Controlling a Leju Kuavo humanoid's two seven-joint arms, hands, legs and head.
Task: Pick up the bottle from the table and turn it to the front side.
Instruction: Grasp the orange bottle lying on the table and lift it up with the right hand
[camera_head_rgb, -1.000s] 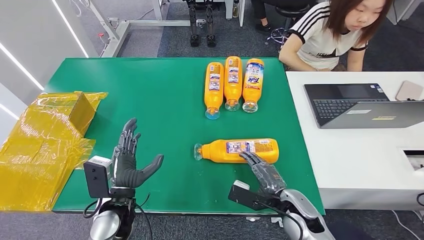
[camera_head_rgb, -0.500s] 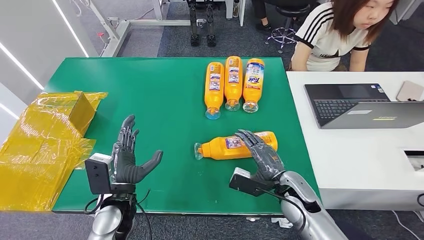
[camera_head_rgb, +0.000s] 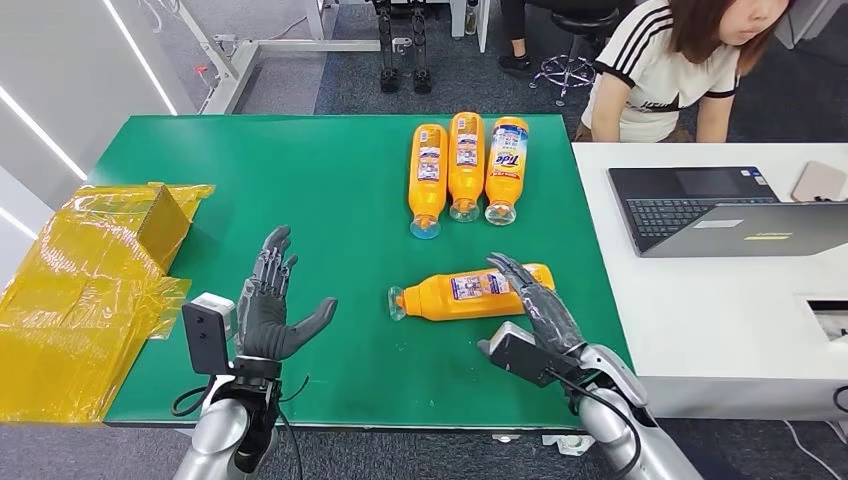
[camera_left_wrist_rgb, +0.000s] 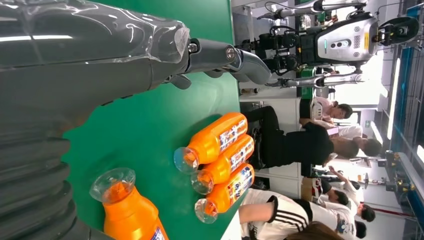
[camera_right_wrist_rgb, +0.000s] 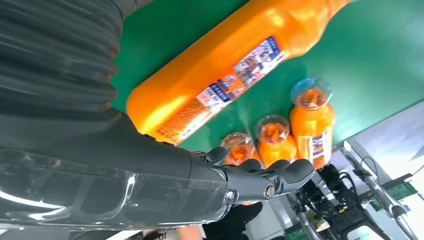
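Left to right across the green desk: my left hand hangs over the near edge, fingers tilted up and spread, holding nothing, and it sits well apart from the work. Next comes the bottle, lying on its side near the middle of the desk with its long axis running across my view, clear cap toward my left and flat base toward my right. My right hand is much the nearer one; it reaches over the base end with fingers extended and apart, not wrapped around anything. From the right wrist view the bottle lies just beside the palm, but I can't tell whether the fingers touch it.

The bottle is bright orange plastic with a white and blue printed label facing up. I judge that to be the back panel, since one bottle in the row of three beyond shows a big brand logo instead.
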